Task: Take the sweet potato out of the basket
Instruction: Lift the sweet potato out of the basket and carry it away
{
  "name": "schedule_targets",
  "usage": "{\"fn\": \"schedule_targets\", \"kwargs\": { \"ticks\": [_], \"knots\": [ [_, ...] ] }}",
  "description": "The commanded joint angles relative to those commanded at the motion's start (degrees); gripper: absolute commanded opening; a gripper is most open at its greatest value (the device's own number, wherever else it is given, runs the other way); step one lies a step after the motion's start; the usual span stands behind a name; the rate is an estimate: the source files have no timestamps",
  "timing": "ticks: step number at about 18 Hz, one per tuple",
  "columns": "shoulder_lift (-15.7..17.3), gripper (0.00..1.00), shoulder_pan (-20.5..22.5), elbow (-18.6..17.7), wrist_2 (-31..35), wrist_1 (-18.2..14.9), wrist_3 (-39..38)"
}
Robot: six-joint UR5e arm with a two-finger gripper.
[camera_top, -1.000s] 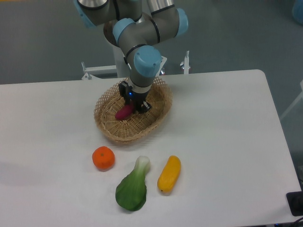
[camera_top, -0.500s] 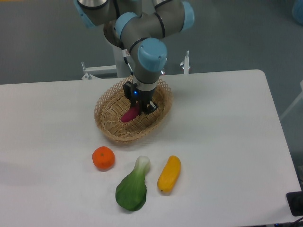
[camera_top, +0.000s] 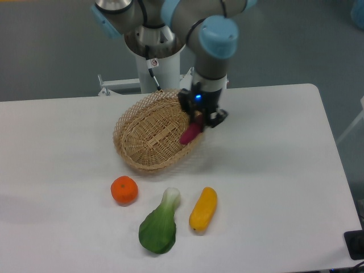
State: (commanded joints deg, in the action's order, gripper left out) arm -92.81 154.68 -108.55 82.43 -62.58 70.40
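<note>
1. Gripper [camera_top: 198,120]: fingers closed on the upper end of the sweet potato [camera_top: 190,133]; it has shifted from over the basket's middle to the basket's right edge.
2. Sweet potato: lifted off the basket floor, now hanging tilted over the right rim.
3. Basket [camera_top: 149,133]: unmoved on the table [camera_top: 273,170].
4. In front of the basket, unchanged: orange [camera_top: 124,190], green leafy vegetable [camera_top: 158,225], yellow vegetable [camera_top: 203,209].

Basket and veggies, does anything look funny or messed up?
Nothing is spilled or broken. The only odd sight: the sweet potato hangs tilted from the gripper over the basket's right rim, not lying inside.
</note>
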Motion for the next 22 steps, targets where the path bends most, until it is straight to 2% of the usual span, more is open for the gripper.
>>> {"fn": "schedule_targets", "kwargs": {
  "ticks": [5,7,9,12,17,22],
  "knots": [
    [-1.7,0.19,6.9,2.2,0.5,-0.2,9.0],
    [-3.3,0.19,9.0,3.9,0.6,-0.2,11.3],
    [-4.8,0.2,9.7,5.4,0.7,-0.1,12.6],
    [-6.6,0.2,10.8,6.5,3.3,-0.1,19.1],
    [-9.7,0.2,11.4,10.9,5.7,-1.0,22.0],
    [-10.5,0.2,11.6,11.5,7.1,-1.6,23.2]
  ]
}}
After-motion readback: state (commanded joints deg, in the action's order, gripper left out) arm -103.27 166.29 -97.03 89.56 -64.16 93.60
